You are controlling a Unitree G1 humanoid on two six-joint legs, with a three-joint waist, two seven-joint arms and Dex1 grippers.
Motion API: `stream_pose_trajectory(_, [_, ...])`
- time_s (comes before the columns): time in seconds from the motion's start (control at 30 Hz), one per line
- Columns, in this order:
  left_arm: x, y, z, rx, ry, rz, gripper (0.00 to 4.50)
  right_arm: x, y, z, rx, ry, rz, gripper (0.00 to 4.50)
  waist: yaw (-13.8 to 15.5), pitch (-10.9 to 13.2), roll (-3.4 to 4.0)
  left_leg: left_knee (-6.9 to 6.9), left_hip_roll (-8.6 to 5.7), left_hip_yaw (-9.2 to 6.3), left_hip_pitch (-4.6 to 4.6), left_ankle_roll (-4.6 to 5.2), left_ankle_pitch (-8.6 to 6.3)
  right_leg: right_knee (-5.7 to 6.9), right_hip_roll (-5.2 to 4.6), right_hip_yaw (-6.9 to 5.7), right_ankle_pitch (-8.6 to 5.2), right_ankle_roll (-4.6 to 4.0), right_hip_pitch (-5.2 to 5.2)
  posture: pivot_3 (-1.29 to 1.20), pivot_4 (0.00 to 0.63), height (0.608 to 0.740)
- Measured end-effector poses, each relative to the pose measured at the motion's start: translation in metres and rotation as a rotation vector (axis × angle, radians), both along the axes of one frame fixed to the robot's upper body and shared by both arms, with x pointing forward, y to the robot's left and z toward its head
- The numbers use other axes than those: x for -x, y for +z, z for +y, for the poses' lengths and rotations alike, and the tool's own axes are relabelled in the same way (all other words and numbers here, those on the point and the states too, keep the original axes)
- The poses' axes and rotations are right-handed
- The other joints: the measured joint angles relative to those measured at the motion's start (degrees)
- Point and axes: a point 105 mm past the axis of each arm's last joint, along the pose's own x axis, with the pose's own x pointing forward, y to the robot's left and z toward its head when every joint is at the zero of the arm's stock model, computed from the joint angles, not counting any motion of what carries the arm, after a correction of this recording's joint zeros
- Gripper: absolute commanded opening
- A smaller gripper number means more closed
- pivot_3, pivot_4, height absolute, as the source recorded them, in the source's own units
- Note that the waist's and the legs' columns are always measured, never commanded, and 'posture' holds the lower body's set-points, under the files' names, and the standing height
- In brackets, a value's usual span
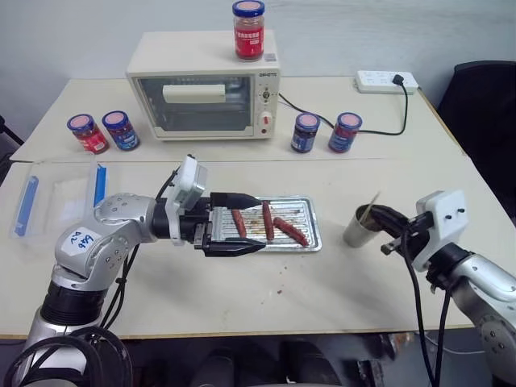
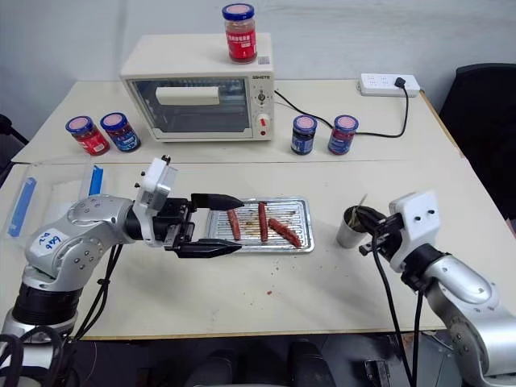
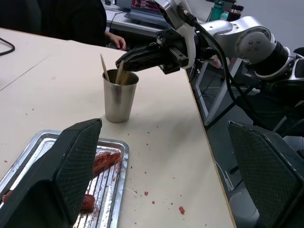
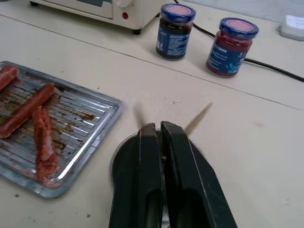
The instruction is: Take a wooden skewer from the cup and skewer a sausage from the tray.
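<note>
- My right hand point(image 3: 124, 62) sits at the mouth of the cup point(image 3: 118, 96), its two black fingers pressed together over the rim. In the right wrist view they look fully together; a skewer seems to be caught between them, but I cannot confirm the pinch.
- Wooden skewer point(image 3: 119, 72): rises from the cup just beside my right fingertips. A second stick point(image 3: 104, 67) leans at the far side of the rim. Their long axes run steeply upward, tilted out of the cup.
- My left hand point(image 1: 235, 223) is spread wide, pointing level across the bench point(image 1: 266, 290) toward the right, one finger over the near-left end of the tray point(image 1: 310, 238), the other just off its edge. It holds nothing.
- Tray lies between my two hands, closer to the left. Three sausages rest in it; the target sausage point(image 1: 290, 231) lies at the right end, long axis slanting across the ridges.
- Governing relation: from my right hand, the sausage lies off to the left, well apart, past the cup. My judgement: the skewer must lift clear along its own axis, then swing round to point at the sausage.
- Risk, as I judge it: the cup may tip if the stick drags on the rim.
</note>
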Motion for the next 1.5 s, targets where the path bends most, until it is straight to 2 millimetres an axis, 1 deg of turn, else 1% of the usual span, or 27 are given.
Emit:
stream_pose_trajectory(0.1, [-0.003, 0.001, 0.000, 0.006, 0.005, -0.005, 4.50, 0.001, 0.010, -0.003, 0.004, 0.017, -0.002, 0.03, 0.01, 0.00, 0.00, 0.00, 0.00, 0.00, -0.01, 0.00, 0.00, -0.01, -0.01, 0.00, 0.00, 0.00, 0.00, 0.00, 0.150, 0.740])
stream_pose_trajectory(0.2, [-0.003, 0.003, -0.002, 0.010, -0.003, -0.024, 4.50, 0.009, 0.025, -0.004, 0.030, 0.064, 0.005, 0.03, 0.07, 0.01, 0.00, 0.00, 0.01, 0.00, -0.02, 0.01, 0.00, -0.02, -0.01, -0.01, 0.00, 0.00, 0.00, 0.00, 0.150, 0.740])
stream_pose_trajectory(0.4, [-0.005, 0.000, -0.001, 0.007, 0.005, -0.028, 4.50, 0.025, 0.045, -0.002, 0.074, 0.161, 0.040, 0.03, 0.13, 0.02, -0.01, 0.00, 0.01, 0.00, -0.03, 0.03, 0.00, -0.04, -0.01, -0.01, 0.00, 0.00, 0.01, 0.00, 0.150, 0.740])
stream_pose_trajectory(0.47, [-0.005, -0.003, -0.001, 0.010, 0.007, -0.019, 4.50, 0.027, 0.057, 0.000, 0.047, 0.194, 0.030, 0.03, 0.11, 0.03, -0.03, 0.00, 0.01, 0.00, -0.03, 0.04, 0.00, -0.03, -0.02, 0.00, 0.00, 0.00, 0.02, 0.00, 0.150, 0.740])
stream_pose_trajectory(0.63, [-0.008, -0.013, -0.001, -0.010, 0.022, -0.026, 4.50, 0.023, 0.092, 0.000, -0.077, 0.249, 0.023, 0.03, 0.07, 0.06, -0.01, -0.02, 0.04, -0.02, -0.03, 0.04, 0.01, -0.07, 0.00, -0.03, 0.00, 0.00, 0.01, 0.00, 0.150, 0.740])
stream_pose_trajectory(0.7, [-0.007, -0.018, 0.000, -0.016, 0.029, -0.025, 4.50, 0.022, 0.100, 0.000, -0.128, 0.271, 0.046, 0.03, 0.09, 0.07, -0.01, -0.02, 0.06, -0.02, -0.05, 0.04, 0.00, -0.12, 0.00, -0.03, 0.00, 0.00, 0.01, 0.00, 0.150, 0.740])
stream_pose_trajectory(0.8, [-0.007, -0.026, 0.002, -0.028, 0.047, -0.023, 4.50, 0.020, 0.112, 0.003, -0.250, 0.317, 0.078, 0.03, 0.13, 0.08, -0.02, 0.02, 0.06, -0.02, -0.10, 0.07, -0.01, -0.15, -0.02, -0.04, 0.00, 0.00, 0.01, 0.00, 0.150, 0.740])
stream_pose_trajectory(0.9, [-0.010, -0.023, -0.002, 0.002, 0.072, -0.052, 4.50, 0.018, 0.115, 0.020, -0.404, 0.403, 0.153, 0.03, 0.11, 0.08, -0.03, 0.05, 0.06, -0.02, -0.10, 0.08, 0.00, -0.13, -0.05, -0.05, 0.01, 0.01, 0.02, 0.00, 0.150, 0.740])
stream_pose_trajectory(0.97, [-0.016, -0.017, -0.006, 0.029, 0.099, -0.080, 4.50, 0.014, 0.116, 0.031, -0.508, 0.448, 0.189, 0.03, 0.13, 0.10, -0.09, 0.09, 0.07, -0.02, -0.12, 0.09, 0.00, -0.14, -0.05, -0.09, 0.01, 0.01, 0.02, 0.00, 0.150, 0.740])
stream_pose_trajectory(1.0, [-0.020, -0.013, -0.008, 0.046, 0.123, -0.105, 4.50, 0.011, 0.117, 0.039, -0.589, 0.483, 0.194, 0.03, 0.12, 0.11, -0.17, 0.09, 0.07, -0.03, -0.12, 0.09, 0.01, -0.16, -0.04, -0.10, 0.02, 0.03, 0.04, 0.00, 0.150, 0.740])
stream_pose_trajectory(1.03, [-0.024, -0.009, -0.011, 0.067, 0.140, -0.126, 4.50, 0.007, 0.115, 0.046, -0.654, 0.512, 0.206, 0.03, 0.11, 0.10, -0.20, 0.10, 0.06, -0.03, -0.13, 0.09, 0.01, -0.14, -0.04, -0.10, 0.02, 0.04, 0.03, 0.00, 0.150, 0.740])
stream_pose_trajectory(1.1, [-0.031, -0.005, -0.012, 0.078, 0.177, -0.164, 4.50, 0.000, 0.102, 0.059, -0.731, 0.528, 0.265, 0.03, 0.10, 0.10, -0.19, 0.08, 0.06, -0.03, -0.20, 0.09, 0.01, -0.14, -0.04, -0.10, 0.02, 0.05, -0.04, 0.00, 0.150, 0.740])
stream_pose_trajectory(1.13, [-0.034, -0.005, -0.012, 0.082, 0.194, -0.173, 4.50, -0.003, 0.099, 0.063, -0.766, 0.534, 0.277, 0.03, 0.10, 0.10, -0.18, 0.08, 0.06, -0.03, -0.23, 0.09, 0.01, -0.13, -0.04, -0.10, 0.02, 0.04, -0.08, 0.00, 0.150, 0.740])
stream_pose_trajectory(1.23, [-0.043, -0.003, -0.018, 0.107, 0.230, -0.199, 4.50, -0.008, 0.098, 0.073, -0.864, 0.553, 0.278, 0.03, 0.09, 0.12, -0.16, 0.10, 0.07, -0.05, -0.37, 0.09, 0.01, -0.13, -0.04, -0.14, 0.03, 0.05, -0.19, 0.00, 0.150, 0.740])
stream_pose_trajectory(1.3, [-0.045, 0.003, -0.026, 0.137, 0.232, -0.228, 4.50, -0.010, 0.096, 0.079, -0.922, 0.572, 0.286, 0.03, 0.17, 0.12, -0.16, 0.12, 0.06, -0.06, -0.39, 0.09, 0.01, -0.15, -0.06, -0.15, 0.03, 0.05, -0.20, 0.00, 0.150, 0.740])
stream_pose_trajectory(1.43, [-0.047, 0.012, -0.035, 0.202, 0.244, -0.237, 4.50, -0.011, 0.092, 0.083, -0.940, 0.574, 0.304, 0.03, 0.09, 0.11, -0.15, 0.14, 0.05, -0.06, -0.44, 0.10, 0.02, -0.15, -0.07, -0.16, 0.04, 0.07, -0.23, 0.00, 0.150, 0.740])
stream_pose_trajectory(1.5, [-0.047, 0.015, -0.038, 0.253, 0.252, -0.209, 4.11, -0.011, 0.089, 0.084, -0.946, 0.579, 0.314, 0.00, 0.07, 0.11, -0.16, 0.14, 0.05, -0.07, -0.44, 0.10, 0.02, -0.14, -0.07, -0.16, 0.04, 0.07, -0.24, 0.00, 0.150, 0.740])
